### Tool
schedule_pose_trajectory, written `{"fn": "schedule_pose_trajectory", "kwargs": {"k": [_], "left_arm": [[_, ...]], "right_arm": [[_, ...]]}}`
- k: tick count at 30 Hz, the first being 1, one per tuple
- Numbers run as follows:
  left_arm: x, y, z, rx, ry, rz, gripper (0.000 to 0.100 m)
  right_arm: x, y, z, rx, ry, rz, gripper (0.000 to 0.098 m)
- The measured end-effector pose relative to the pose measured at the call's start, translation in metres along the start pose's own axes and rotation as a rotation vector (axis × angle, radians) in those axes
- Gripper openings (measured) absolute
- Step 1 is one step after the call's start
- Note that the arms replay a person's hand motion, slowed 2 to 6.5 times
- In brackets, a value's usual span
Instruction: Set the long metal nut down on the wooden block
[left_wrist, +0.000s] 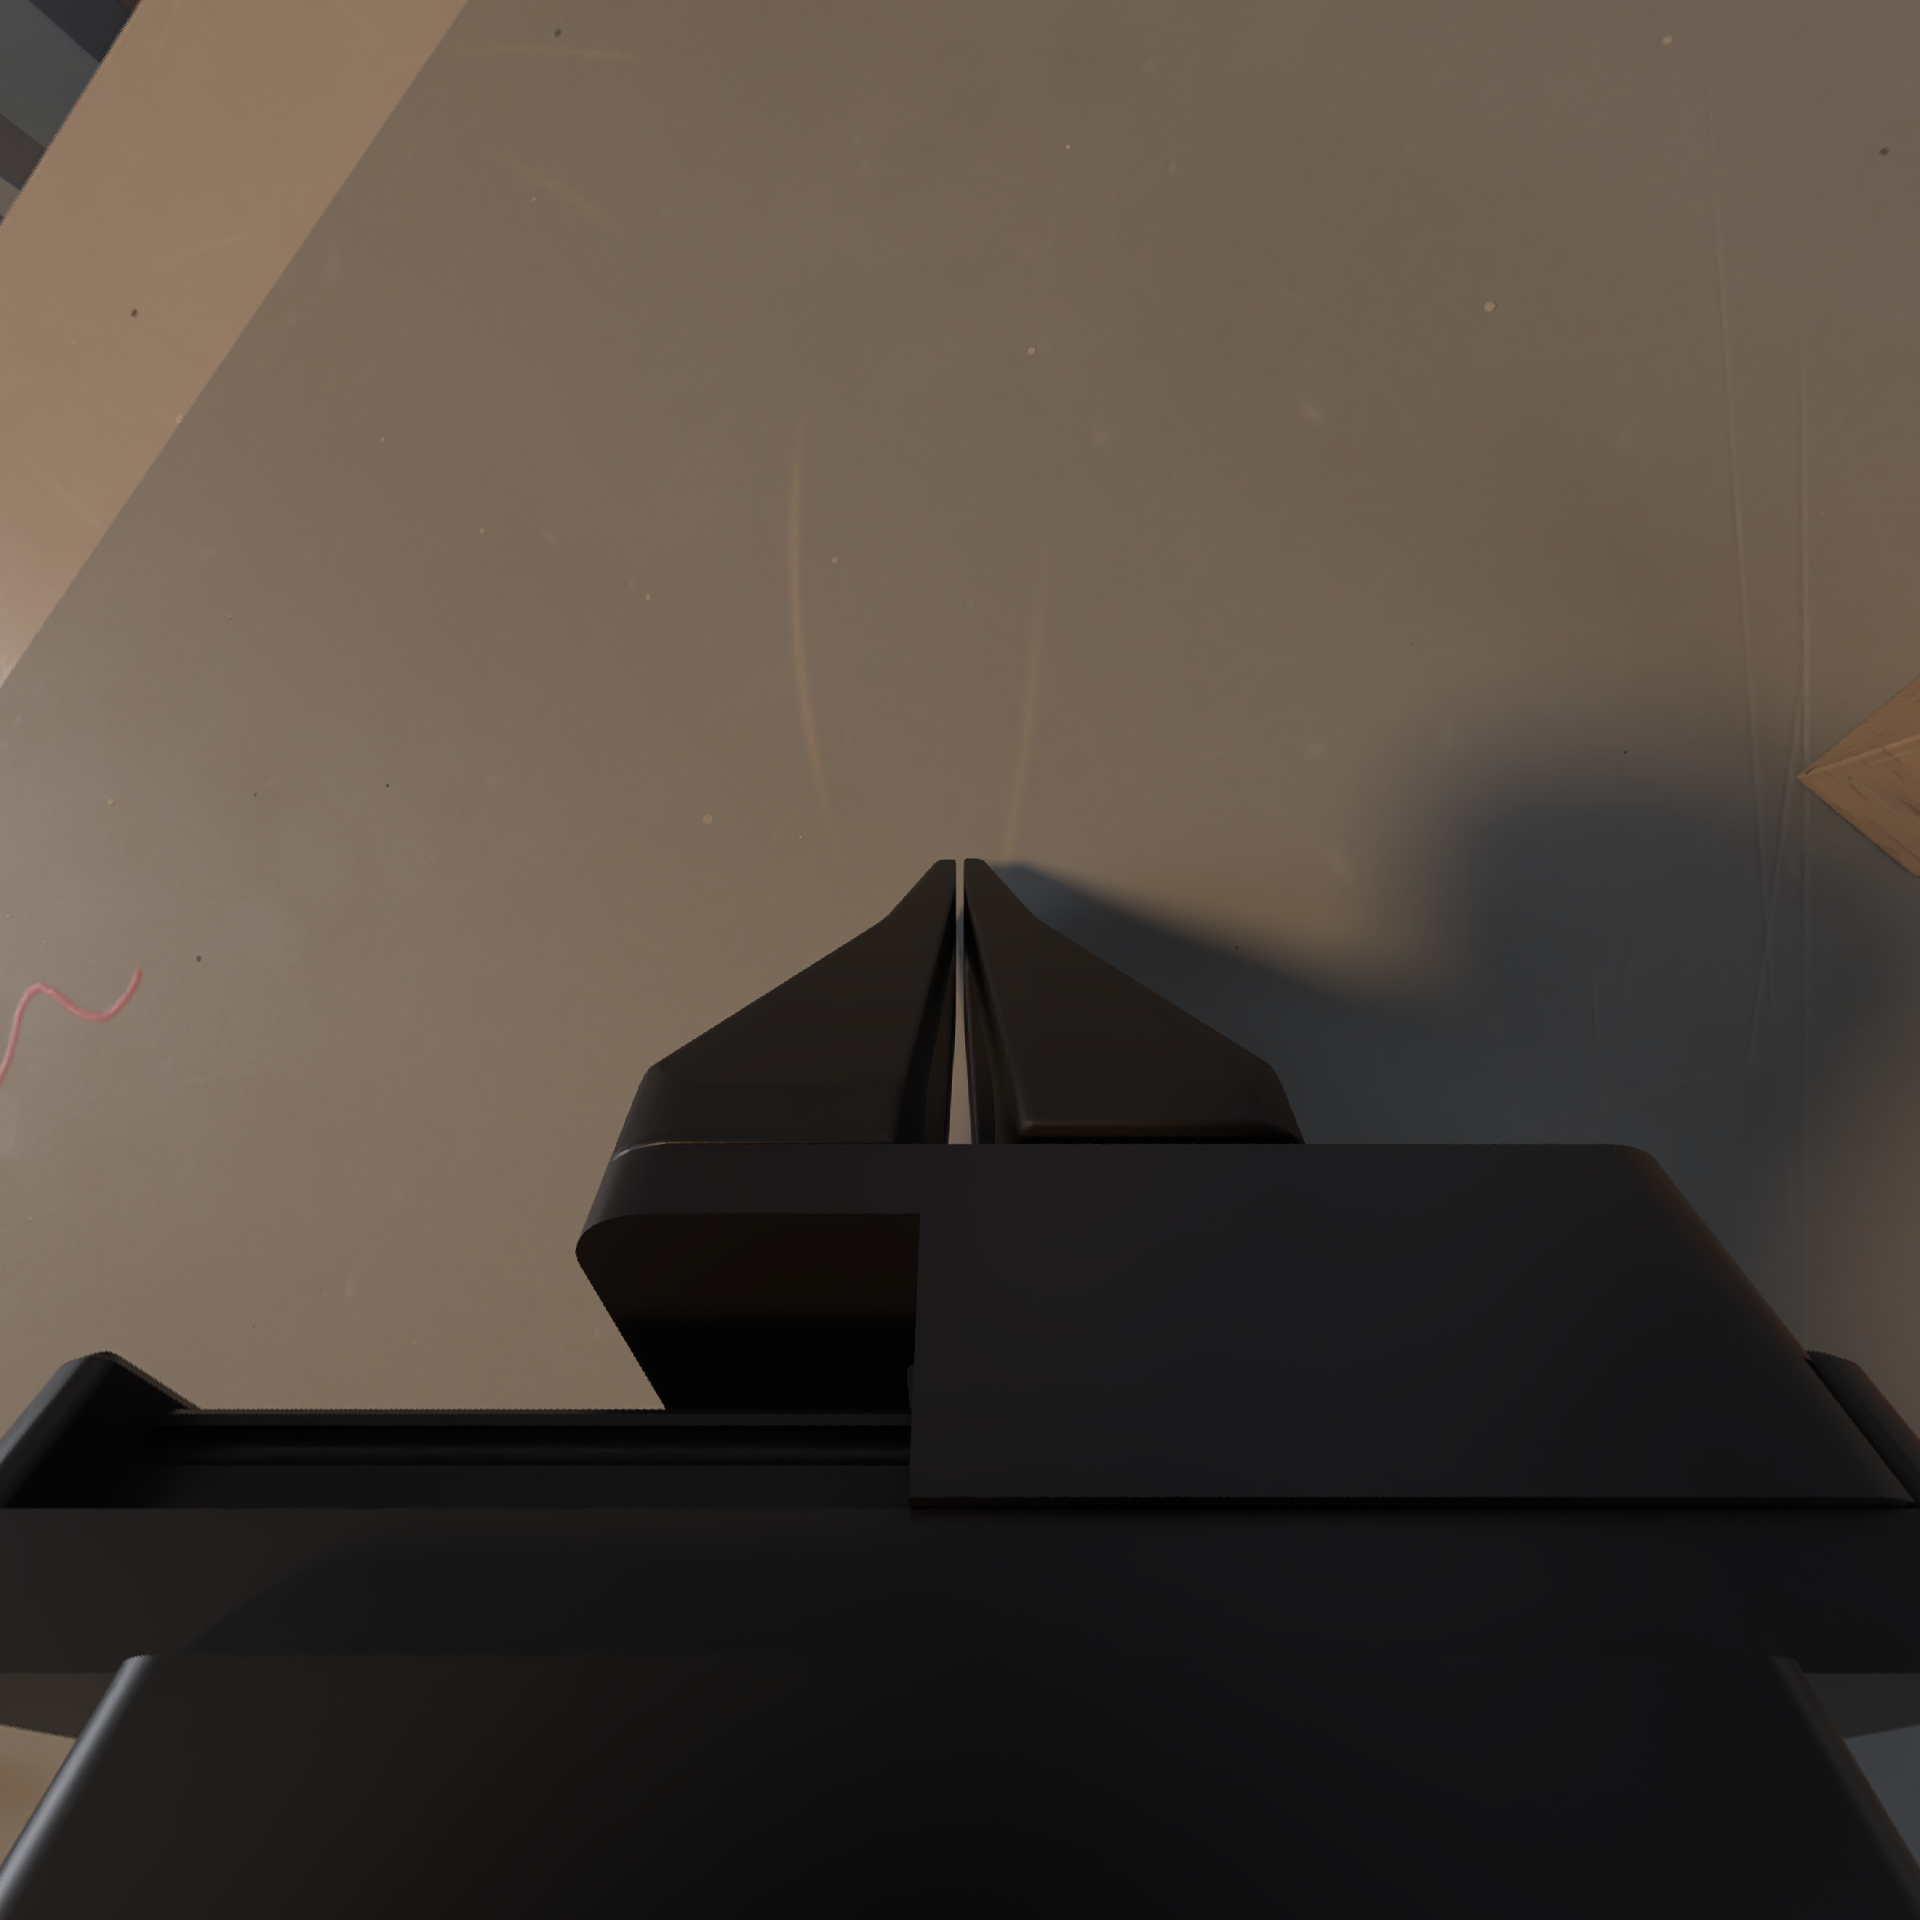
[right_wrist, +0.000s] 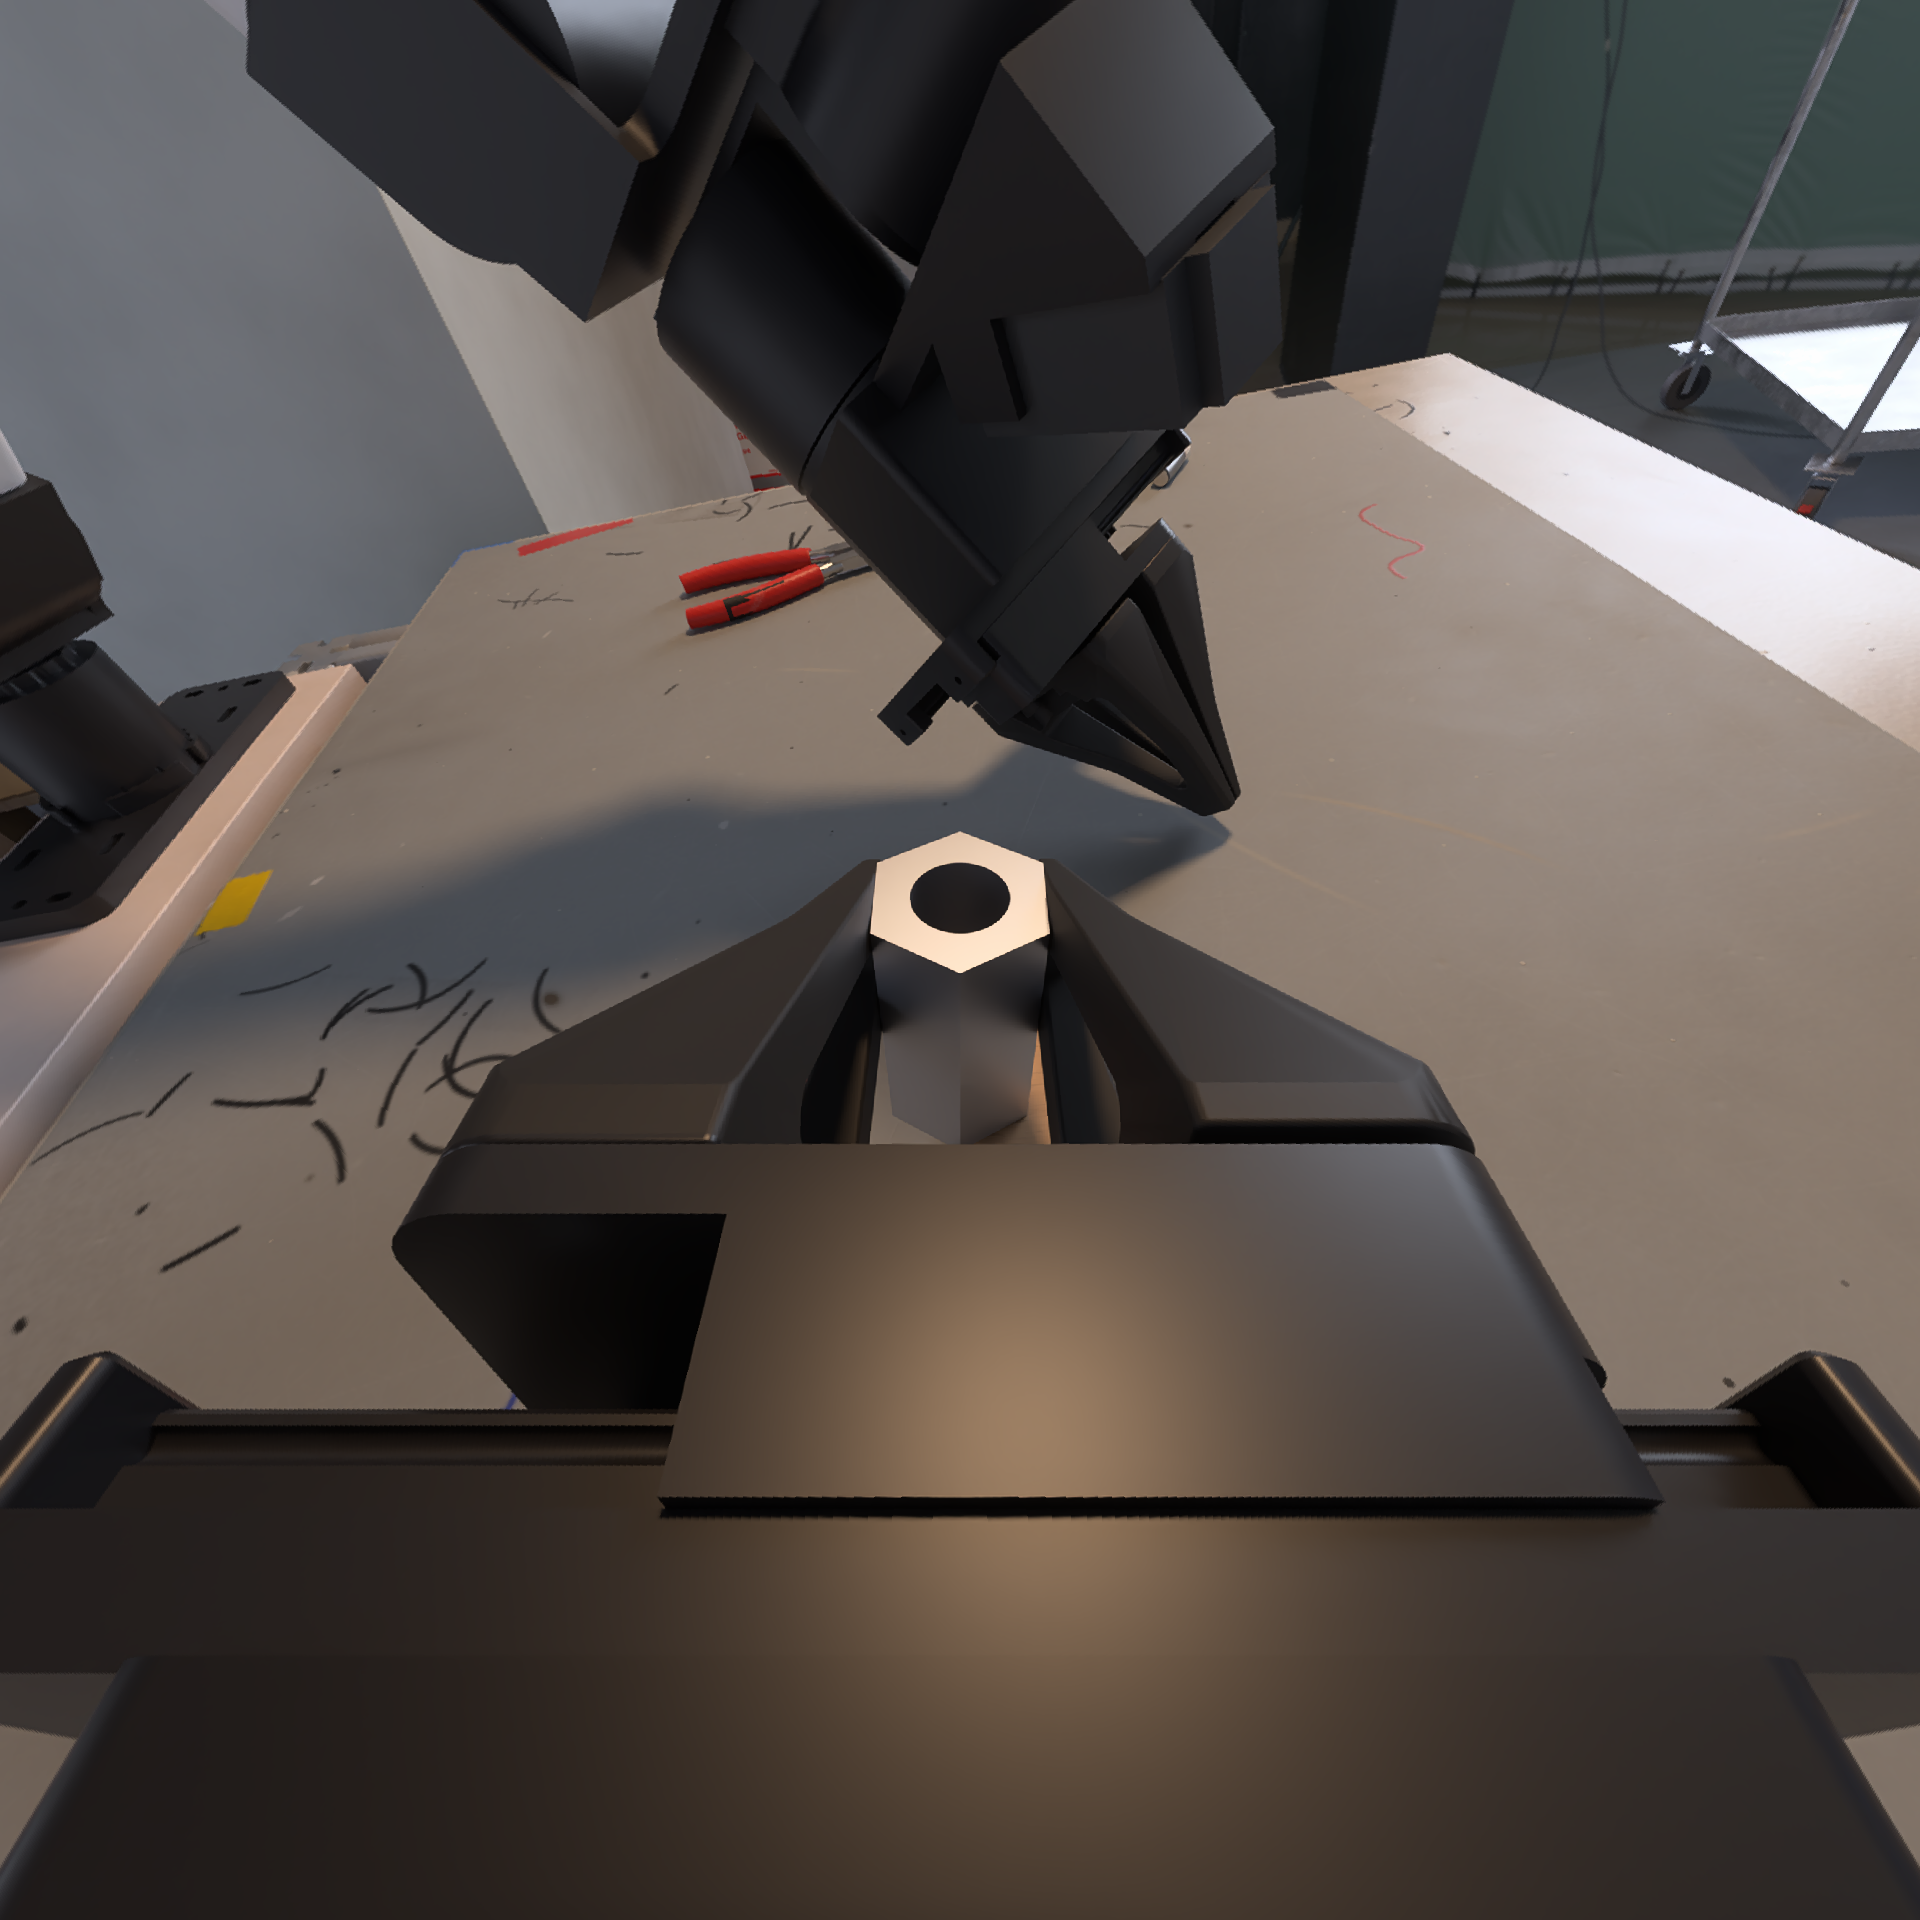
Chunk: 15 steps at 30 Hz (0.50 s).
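On my left wrist view, the left gripper (left_wrist: 958, 864) is pressed together and empty above the table (left_wrist: 1039, 416); the wooden block (left_wrist: 1875, 795) peeks in at the right edge. On my right wrist view, the right gripper (right_wrist: 961, 883) pinches the long metal nut (right_wrist: 958, 966), hexagonal end facing forward, above the tabletop; red pliers (right_wrist: 758, 587) lie far back.

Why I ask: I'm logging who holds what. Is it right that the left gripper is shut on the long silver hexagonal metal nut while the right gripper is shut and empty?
The arms are swapped. The right wrist view shows the right gripper shut on the long silver hexagonal metal nut; the left gripper is shut and empty, as the left wrist view shows.
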<state>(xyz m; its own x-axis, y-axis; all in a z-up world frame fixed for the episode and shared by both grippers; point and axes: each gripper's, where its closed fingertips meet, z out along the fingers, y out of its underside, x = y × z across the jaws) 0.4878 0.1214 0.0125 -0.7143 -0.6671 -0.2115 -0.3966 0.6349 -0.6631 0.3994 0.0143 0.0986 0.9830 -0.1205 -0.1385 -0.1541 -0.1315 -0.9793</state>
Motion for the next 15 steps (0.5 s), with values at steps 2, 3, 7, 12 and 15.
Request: {"fn": "schedule_pose_trajectory", "kwargs": {"k": [2, 3, 7, 12, 15], "left_arm": [[0.0000, 0.0001, 0.0000, 0.000, 0.000, 0.000, 0.001], [0.0001, 0.0001, 0.0000, 0.000, 0.000, 0.000, 0.001], [0.0001, 0.0002, 0.0001, 0.000, 0.000, 0.000, 0.001], [0.0001, 0.0002, 0.0001, 0.000, 0.000, 0.000, 0.001], [0.0001, 0.0002, 0.0001, 0.000, 0.000, 0.000, 0.001]], "right_arm": [[0.0000, 0.0000, 0.0000, 0.000, 0.000, 0.000, 0.0241], [0.0001, 0.0000, 0.0000, 0.000, 0.000, 0.000, 0.0241], [0.0001, 0.0000, 0.0000, 0.000, 0.000, 0.000, 0.0241], [0.0002, 0.0000, 0.0001, -0.001, 0.000, -0.004, 0.0241], [0.0003, 0.0000, 0.0001, -0.002, 0.000, -0.007, 0.0241]]}}
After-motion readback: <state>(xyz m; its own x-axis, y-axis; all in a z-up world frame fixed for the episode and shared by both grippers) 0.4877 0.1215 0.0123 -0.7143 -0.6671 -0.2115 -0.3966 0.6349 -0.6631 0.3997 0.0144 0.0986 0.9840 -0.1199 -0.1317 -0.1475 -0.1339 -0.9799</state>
